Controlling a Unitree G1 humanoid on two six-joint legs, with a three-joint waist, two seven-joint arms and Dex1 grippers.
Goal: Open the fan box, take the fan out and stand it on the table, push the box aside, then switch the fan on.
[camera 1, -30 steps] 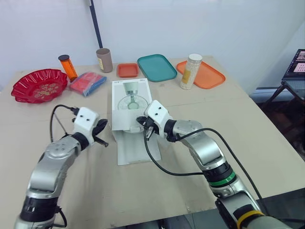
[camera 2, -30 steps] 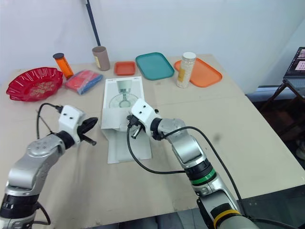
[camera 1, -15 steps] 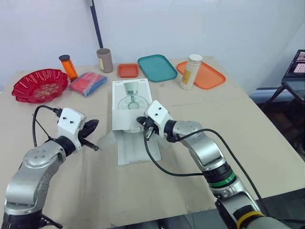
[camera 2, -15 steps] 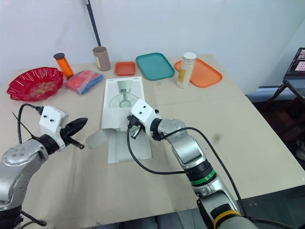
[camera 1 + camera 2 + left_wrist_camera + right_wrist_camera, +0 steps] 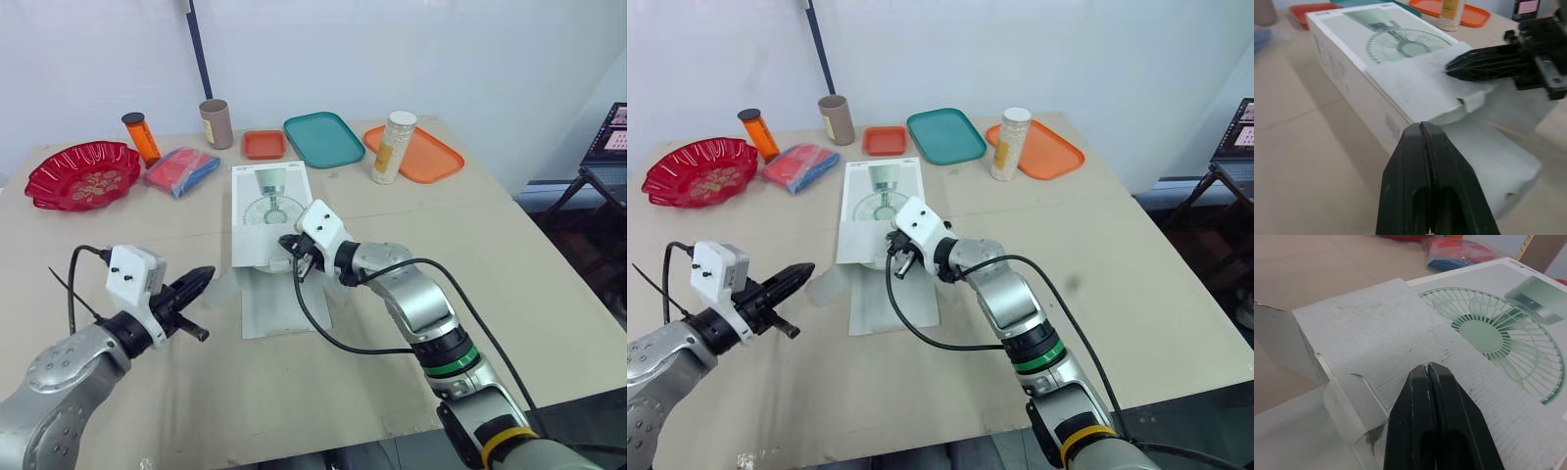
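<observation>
On the table (image 5: 549, 294) the box (image 5: 266, 201) lies central, near flap (image 5: 279, 305) open, right gripper (image 5: 294, 249) pinched together at that end, left gripper (image 5: 201, 276) together, off left; opening step, next draw the fan out

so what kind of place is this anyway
Most likely a robotics lab or test room rather than a home: a plain table against a bare white wall, and a staged row of unrelated props such as the teal tray, orange tray and red bowl beyond the fan box.
</observation>
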